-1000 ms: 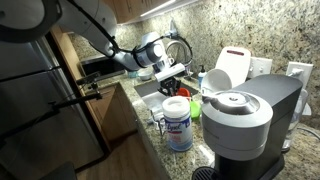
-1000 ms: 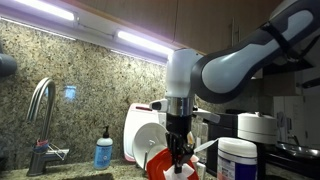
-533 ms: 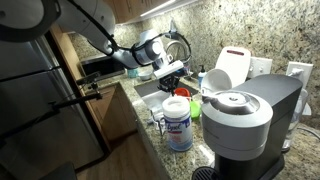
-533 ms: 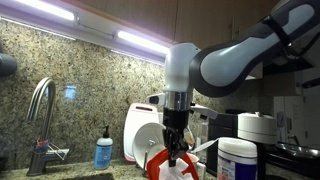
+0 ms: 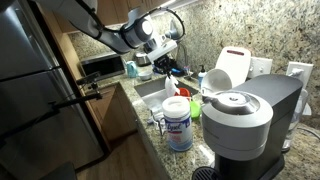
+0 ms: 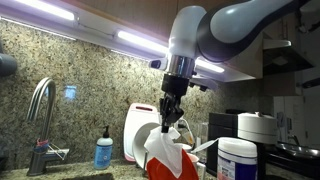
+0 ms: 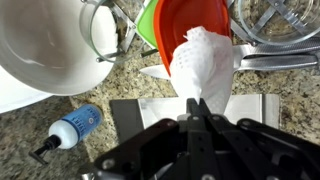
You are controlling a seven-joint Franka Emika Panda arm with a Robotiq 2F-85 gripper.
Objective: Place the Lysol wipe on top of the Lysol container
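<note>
Currently the Lysol wipe hangs crumpled below the tool, which is clamped on its top end. Its long axis runs vertically, loose end down over an orange bowl. The Lysol container stands apart on the bench.

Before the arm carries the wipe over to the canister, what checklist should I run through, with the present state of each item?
1. Gripper shut on the wipe: ok, the sheet hangs from the fingertips.
2. Wipe lifted free of the orange bowl: cannot tell; its lower end overlaps the bowl in an exterior view.
3. Canister standing upright: ok.
4. Canister top bare: ok, as far as the exterior views show; nothing is seen lying on it.
5. Room to lower beside the coffee machine, which stands close to the canister: cannot tell.
</note>
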